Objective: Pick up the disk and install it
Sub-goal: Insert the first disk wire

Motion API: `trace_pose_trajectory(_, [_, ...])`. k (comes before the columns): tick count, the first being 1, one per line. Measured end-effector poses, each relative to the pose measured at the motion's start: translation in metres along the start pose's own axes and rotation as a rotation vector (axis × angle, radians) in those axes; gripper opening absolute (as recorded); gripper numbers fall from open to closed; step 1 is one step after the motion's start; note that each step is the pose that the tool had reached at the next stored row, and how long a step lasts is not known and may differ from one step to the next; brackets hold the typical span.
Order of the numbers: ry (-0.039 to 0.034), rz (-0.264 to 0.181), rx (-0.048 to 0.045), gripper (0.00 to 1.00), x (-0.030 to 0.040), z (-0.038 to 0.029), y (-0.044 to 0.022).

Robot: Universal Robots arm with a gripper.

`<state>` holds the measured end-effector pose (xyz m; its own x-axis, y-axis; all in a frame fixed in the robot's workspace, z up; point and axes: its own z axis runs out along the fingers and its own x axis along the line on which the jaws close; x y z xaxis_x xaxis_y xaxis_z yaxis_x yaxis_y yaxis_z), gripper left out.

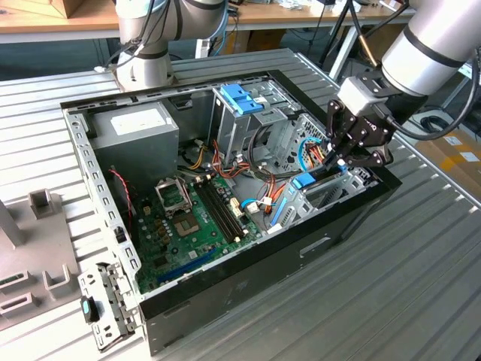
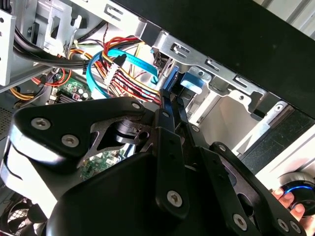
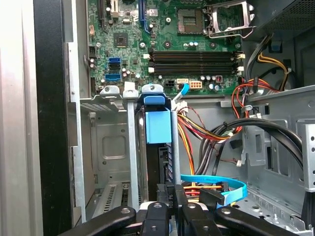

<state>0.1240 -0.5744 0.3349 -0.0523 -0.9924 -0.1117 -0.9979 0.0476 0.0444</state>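
Nearest us in the first wrist view, our gripper has its black fingers drawn narrow, pinching the edge of the disk, which stands on edge in a slot of the metal drive bay. In the second wrist view the fingers meet on the same blue rail of the disk. A curved blue cable lies just beside the gripper. Farther off we see the motherboard. In the exterior view the gripper reaches into the open computer case at the exterior view's right, above the disk.
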Motion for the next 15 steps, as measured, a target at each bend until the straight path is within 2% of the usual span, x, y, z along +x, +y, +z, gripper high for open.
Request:
trace_pose_trajectory(7, [-0.0018, 0.000, -0.0001, 0.17, 0.0003, 0.0016, 0.0000])
trace_pose_trajectory(8, [-0.0017, 0.000, 0.0000, 0.24, 0.0004, 0.0017, 0.0000])
trace_pose_trajectory(9, [-0.0011, 0.000, -0.0001, 0.24, 0.0004, 0.0014, 0.0000])
trace_pose_trajectory(10, [-0.0003, 0.000, 0.0000, 0.29, 0.0003, 0.0010, 0.0000])
trace_pose_trajectory(15, [-0.0010, 0.000, -0.0001, 0.29, 0.0002, -0.0005, 0.0001])
